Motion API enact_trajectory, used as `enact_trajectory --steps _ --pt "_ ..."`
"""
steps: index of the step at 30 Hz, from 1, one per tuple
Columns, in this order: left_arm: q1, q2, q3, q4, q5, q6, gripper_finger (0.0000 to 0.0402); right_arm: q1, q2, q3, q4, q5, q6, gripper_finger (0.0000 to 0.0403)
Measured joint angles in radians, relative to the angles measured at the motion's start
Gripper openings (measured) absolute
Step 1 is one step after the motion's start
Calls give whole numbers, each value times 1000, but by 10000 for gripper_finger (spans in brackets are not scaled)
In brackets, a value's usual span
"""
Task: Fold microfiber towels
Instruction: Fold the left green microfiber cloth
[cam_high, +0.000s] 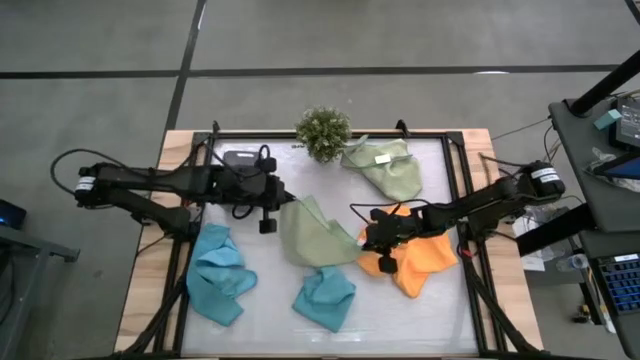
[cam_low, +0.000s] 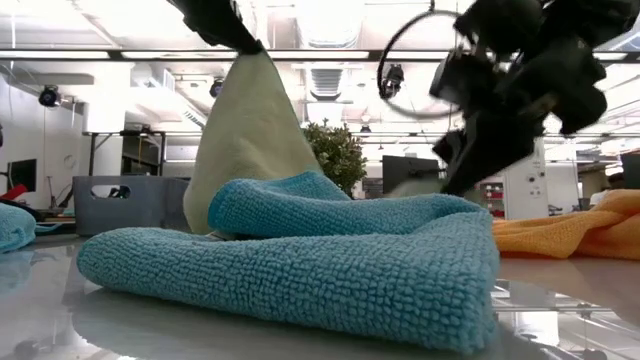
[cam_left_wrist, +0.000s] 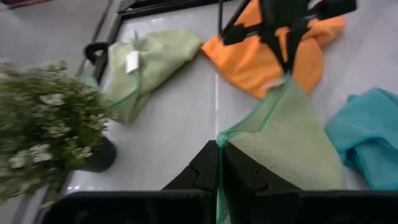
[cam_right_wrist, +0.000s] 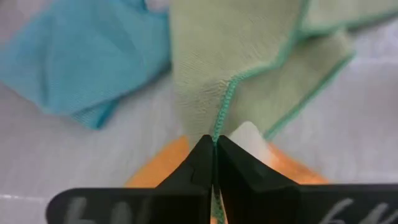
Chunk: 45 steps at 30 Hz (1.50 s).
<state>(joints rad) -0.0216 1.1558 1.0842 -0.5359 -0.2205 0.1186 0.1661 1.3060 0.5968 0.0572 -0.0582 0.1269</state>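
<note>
While both grippers (closed) pinch sage towel (cam_high: 315, 232), slack.

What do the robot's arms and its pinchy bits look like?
Both arms are black and thin, built from jointed tubes. The left arm and right arm each have a white ring with a label near the outer end, and loose black cables loop along them. The left gripper and right gripper are matte black, with two flat, wedge-shaped jaws that taper to a point.
</note>
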Motion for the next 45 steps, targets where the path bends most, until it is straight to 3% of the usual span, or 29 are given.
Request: enact_trajectory --steps 6,15,18,24,31,36,45 --pt "0 -105 16 1 -81 25 0 0 -215 37 -181 84 -99 9" --pt "2 -259 24 11 -214 71 0 0 -426 268 -474 309 -203 9" --pt "2 -277 24 58 -278 116 0 -4 -429 369 -554 431 -254 9" --pt "2 -297 23 305 -531 126 0 -32 -403 577 -651 643 -270 9" --pt "1 -310 3 248 -540 123 0 -36 -401 683 -682 678 -332 9" --pt "7 -297 -12 246 -540 132 0 -62 -387 669 -683 739 -355 9" --pt "50 -304 -12 225 -540 133 0 -176 -341 635 -603 742 -447 8"
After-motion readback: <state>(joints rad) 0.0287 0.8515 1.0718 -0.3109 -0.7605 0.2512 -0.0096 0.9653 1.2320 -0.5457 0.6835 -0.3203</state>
